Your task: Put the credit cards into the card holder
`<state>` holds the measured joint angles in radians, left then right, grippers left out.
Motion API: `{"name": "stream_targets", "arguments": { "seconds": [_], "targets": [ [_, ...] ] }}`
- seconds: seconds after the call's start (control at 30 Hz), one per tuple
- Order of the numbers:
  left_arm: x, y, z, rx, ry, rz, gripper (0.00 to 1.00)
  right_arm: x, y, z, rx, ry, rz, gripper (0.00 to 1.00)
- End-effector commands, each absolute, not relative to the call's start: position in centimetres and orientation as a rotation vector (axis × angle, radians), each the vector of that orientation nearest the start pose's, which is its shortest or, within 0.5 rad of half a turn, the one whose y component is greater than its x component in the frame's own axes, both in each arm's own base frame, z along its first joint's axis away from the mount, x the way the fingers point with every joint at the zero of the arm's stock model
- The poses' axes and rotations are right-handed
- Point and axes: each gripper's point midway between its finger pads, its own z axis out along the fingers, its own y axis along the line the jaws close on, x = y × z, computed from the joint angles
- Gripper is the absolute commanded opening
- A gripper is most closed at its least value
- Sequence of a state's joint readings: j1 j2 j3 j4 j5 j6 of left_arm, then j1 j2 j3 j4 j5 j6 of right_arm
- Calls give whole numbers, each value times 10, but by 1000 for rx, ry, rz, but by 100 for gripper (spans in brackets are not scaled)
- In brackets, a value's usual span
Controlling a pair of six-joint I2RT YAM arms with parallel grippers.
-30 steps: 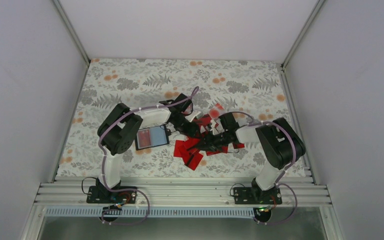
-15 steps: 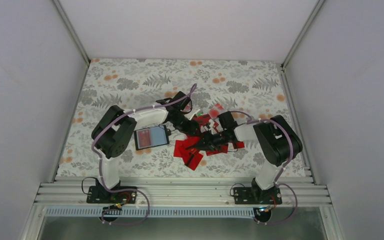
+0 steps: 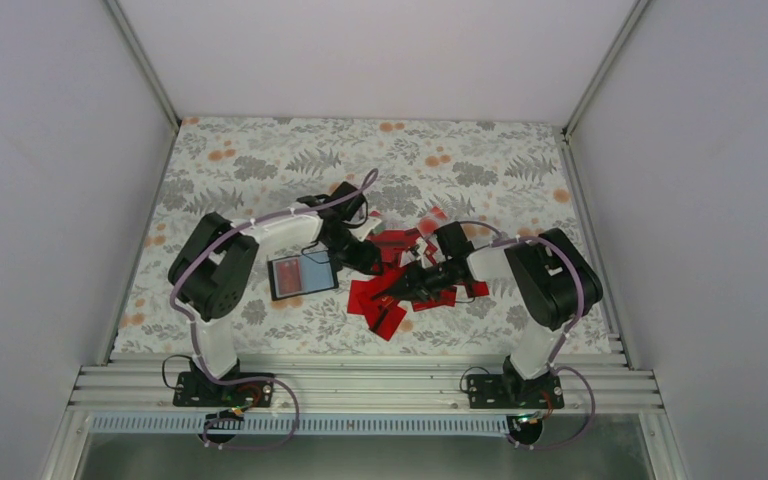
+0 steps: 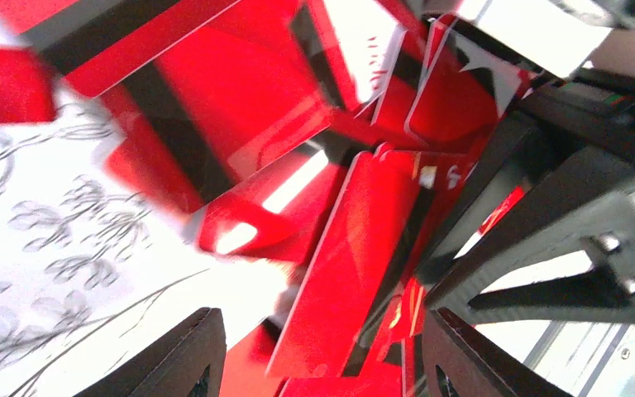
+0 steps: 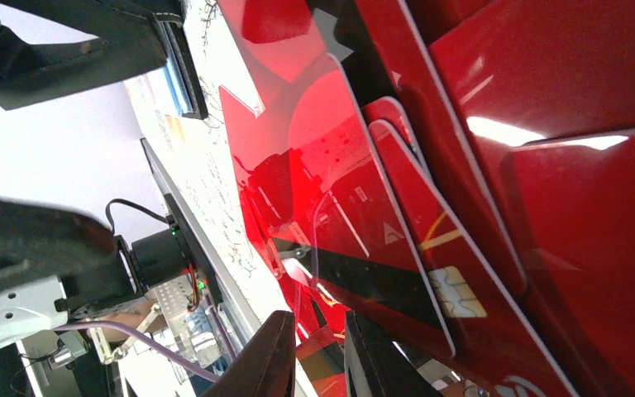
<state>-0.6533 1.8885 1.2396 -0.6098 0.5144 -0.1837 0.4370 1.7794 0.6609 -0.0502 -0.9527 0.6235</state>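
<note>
credit cards [image 3: 384, 303] heaped right of open card holder [image 3: 302, 274], left end effector [image 3: 366, 263] wide just right of card holder, right end effector [image 3: 396, 288] narrow, empty over heap

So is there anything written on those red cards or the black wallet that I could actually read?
No text can be read anywhere in these views.
Red card with pale marks, left wrist view: too blurred to read.
Red card with a gold chip, right wrist view: faint marks beside the chip, too small and glare-streaked to read.
Wallet, seen from above: no writing can be made out.
</note>
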Motion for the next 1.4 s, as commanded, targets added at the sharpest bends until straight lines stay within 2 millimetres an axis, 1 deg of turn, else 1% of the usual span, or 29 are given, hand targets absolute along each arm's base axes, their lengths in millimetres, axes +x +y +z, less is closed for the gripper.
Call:
{"name": "stream_targets", "arguments": {
  "seconds": [0.0, 0.1, 0.3, 0.53, 0.63, 0.7, 0.9, 1.03, 1.1, 1.2, 1.37],
  "targets": [
    [260, -293, 52, 841, 2853, -880, 60, 213, 219, -42, 129, 3070, 1141, 17],
    [251, -294, 46, 835, 2880, -928, 58, 215, 220, -43, 129, 3073, 1142, 17],
    [242, -301, 38, 835, 2899, -1042, 58, 212, 220, -46, 134, 3082, 1147, 17],
    [236, -309, 38, 842, 2893, -1160, 58, 210, 218, -49, 134, 3090, 1135, 18],
    [235, -309, 33, 845, 2908, -1162, 57, 210, 218, -50, 137, 3094, 1136, 17],
    [236, -307, 29, 840, 2920, -1129, 57, 210, 219, -50, 134, 3095, 1141, 17],
    [243, -304, 27, 840, 2914, -1064, 56, 209, 219, -52, 136, 3099, 1144, 17],
    [242, -307, 27, 855, 2901, -1089, 55, 209, 219, -53, 139, 3103, 1151, 17],
    [244, -309, 30, 856, 2885, -1097, 53, 209, 219, -54, 141, 3104, 1153, 17],
    [245, -311, 37, 850, 2866, -1104, 45, 209, 220, -54, 137, 3102, 1153, 17],
    [243, -314, 43, 844, 2853, -1110, 40, 211, 221, -54, 135, 3102, 1156, 17]
  ]
}}
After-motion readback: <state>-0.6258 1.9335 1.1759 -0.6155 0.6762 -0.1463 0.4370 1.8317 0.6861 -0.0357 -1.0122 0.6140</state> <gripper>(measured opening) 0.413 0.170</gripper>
